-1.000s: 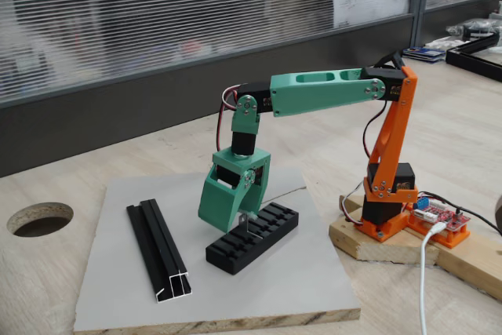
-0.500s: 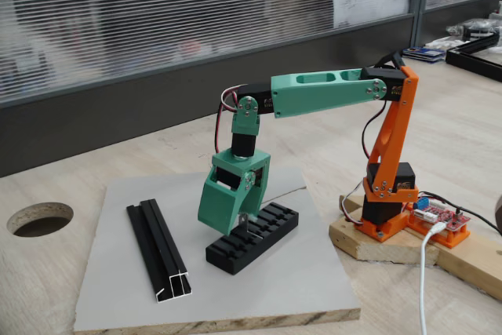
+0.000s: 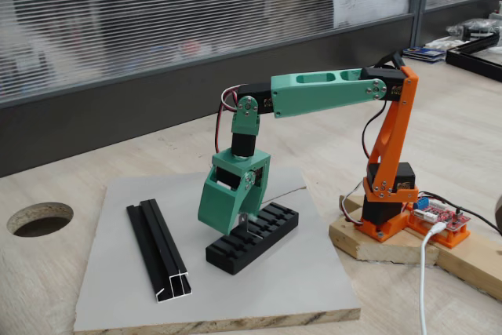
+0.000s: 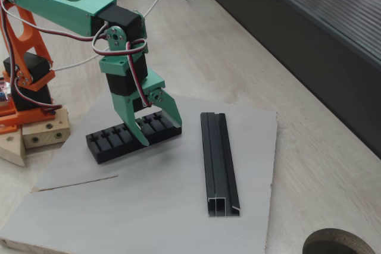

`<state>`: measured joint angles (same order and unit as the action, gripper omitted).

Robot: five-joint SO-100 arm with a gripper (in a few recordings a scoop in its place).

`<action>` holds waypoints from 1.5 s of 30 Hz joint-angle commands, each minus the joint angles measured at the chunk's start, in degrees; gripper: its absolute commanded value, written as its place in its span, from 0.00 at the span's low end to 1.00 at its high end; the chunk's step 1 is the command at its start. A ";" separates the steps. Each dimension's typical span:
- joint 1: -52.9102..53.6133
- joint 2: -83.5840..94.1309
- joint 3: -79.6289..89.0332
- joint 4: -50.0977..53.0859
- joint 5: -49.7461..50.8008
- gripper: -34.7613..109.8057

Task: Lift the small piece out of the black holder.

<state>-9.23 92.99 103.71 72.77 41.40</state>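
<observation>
End effector (image 4: 159, 128) fingers spread over black holder (image 4: 113, 141), empty.

The gripper (image 4: 161, 128) looks like matt green plastic. The black holder (image 4: 113, 141) is dull black, seemingly plastic. The rail (image 4: 219, 162) has a satin metallic sheen. The board (image 4: 149, 206) is smooth matt grey with raw wood-coloured edges; the table (image 3: 47, 288) looks like pale wood grain.

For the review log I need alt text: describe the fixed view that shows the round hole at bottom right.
A green gripper hangs with open jaws straddling the black holder on a grey board. A long black rail lies to the right.
</observation>
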 commanded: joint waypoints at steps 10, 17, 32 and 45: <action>-1.58 0.18 -1.41 0.26 0.18 0.51; -1.32 0.26 -0.97 0.26 0.18 0.37; -1.67 0.88 -1.41 0.18 0.18 0.31; -1.67 0.88 -1.41 0.18 0.09 0.28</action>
<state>-9.14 92.99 103.71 72.60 41.48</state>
